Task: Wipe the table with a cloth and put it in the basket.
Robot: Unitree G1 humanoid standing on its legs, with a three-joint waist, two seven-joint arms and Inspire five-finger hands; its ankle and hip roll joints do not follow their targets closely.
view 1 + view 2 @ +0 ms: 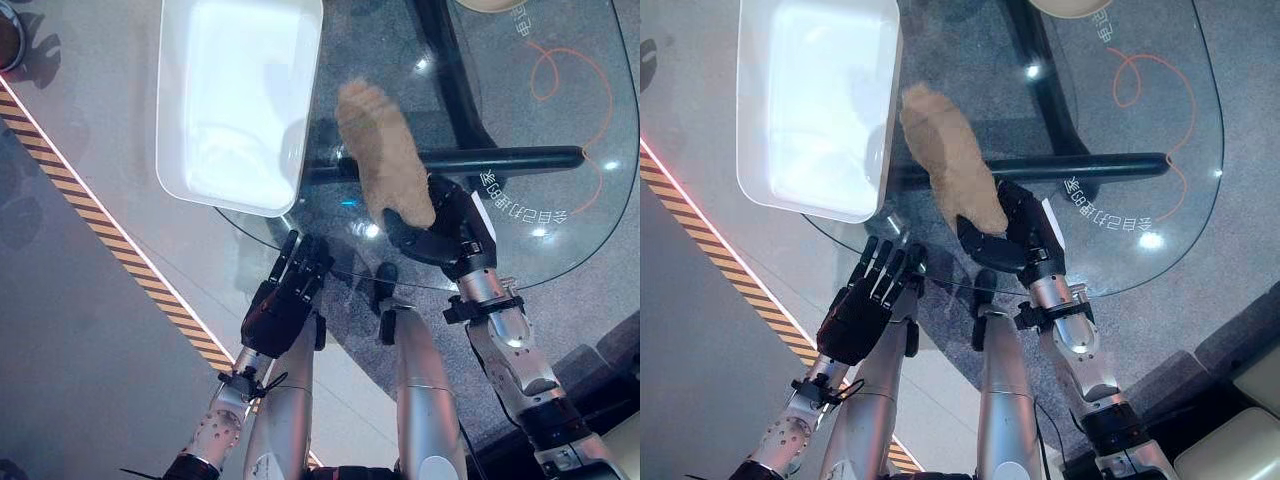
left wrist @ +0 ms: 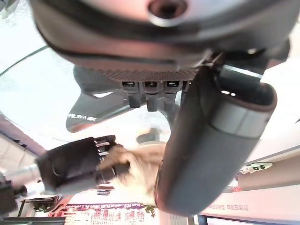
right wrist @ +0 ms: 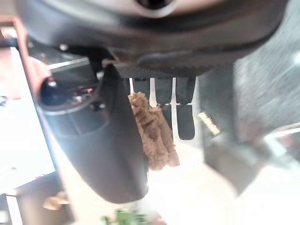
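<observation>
Right hand (image 1: 440,235) pinches fuzzy tan cloth (image 1: 385,155) above round glass bench (image 1: 560,200), lifted clear; next, carry it left into white rectangular plastic basket (image 1: 175,100); left hand (image 1: 285,295) open, idle.

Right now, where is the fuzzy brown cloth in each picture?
Left eye view: cloth above the glass table, held by the right hand, beside the white basket.
Right eye view: cloth near the middle, right of the basket.
Left wrist view: cloth low, beside the right hand.
Right wrist view: cloth hanging between thumb and fingers.
Shared landmark: the right hand.
</observation>
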